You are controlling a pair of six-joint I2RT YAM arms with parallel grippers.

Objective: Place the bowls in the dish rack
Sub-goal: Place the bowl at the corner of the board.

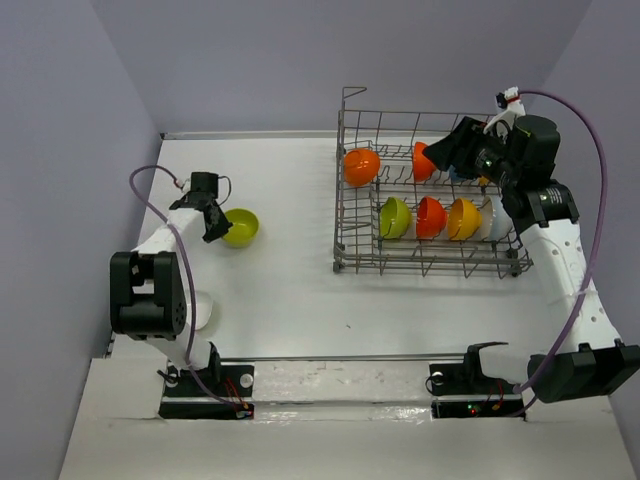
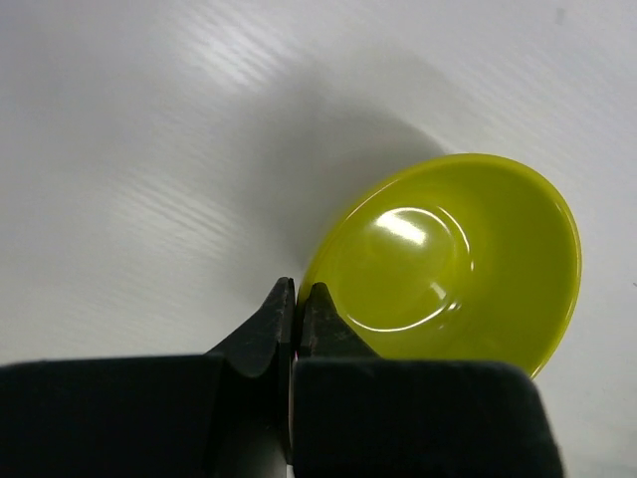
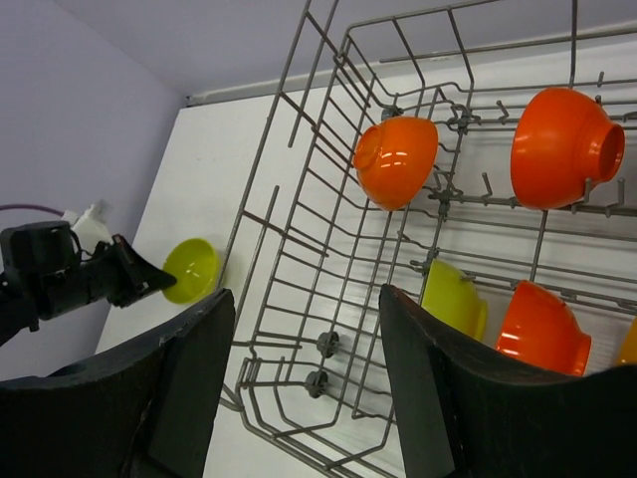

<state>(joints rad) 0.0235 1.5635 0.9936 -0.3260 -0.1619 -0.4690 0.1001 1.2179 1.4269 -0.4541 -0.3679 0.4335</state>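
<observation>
Tabletop: carries the dish rack on its right half, nearer the far edge. Rack: holds eight bowls on edge between the tines, namely two red-orange bowls, a blue and a yellow one in the far row, and a near row of lime, red-orange, orange-yellow and white.

Right gripper: hangs over the rack's far right corner, jaws spread wide, nothing between them.

Left gripper: clenched on the rim of the lime green bowl, close to the tabletop's left edge.
</observation>
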